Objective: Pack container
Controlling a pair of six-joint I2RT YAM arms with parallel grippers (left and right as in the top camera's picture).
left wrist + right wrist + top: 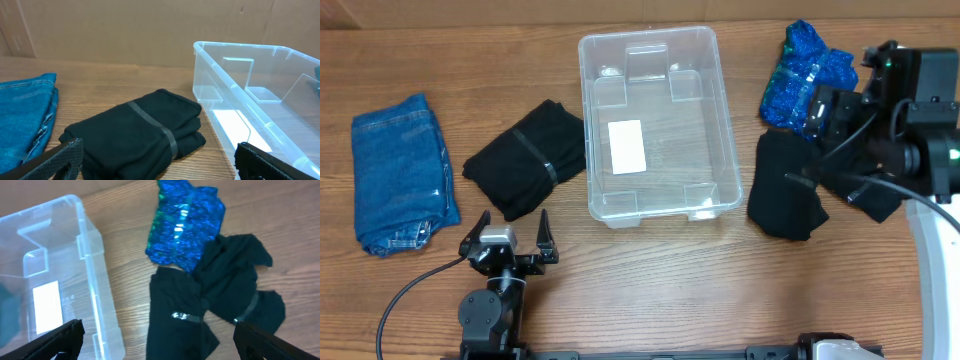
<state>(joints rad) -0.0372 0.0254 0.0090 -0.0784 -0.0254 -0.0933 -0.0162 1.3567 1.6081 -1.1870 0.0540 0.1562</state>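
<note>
The clear container [725, 150] stands empty in the middle of the table, a white label [627, 146] on its base; it also shows in the left wrist view [220, 82] and the right wrist view [92, 265]. A folded black garment [525, 160] lies left of it, also in the left wrist view [140, 132]. Folded blue jeans [400, 170] lie at the far left. Two black garments [782, 185] and a shiny blue cloth [805, 70] lie right of the container. My left gripper [510, 228] is open near the front edge. My right gripper [157, 337] is open above the two black garments [200, 310].
The shiny blue cloth [185, 222] touches the two black garments' far edges. A cardboard wall [125, 30] stands behind the table. A white curved cable or tube [940, 250] runs at the right edge.
</note>
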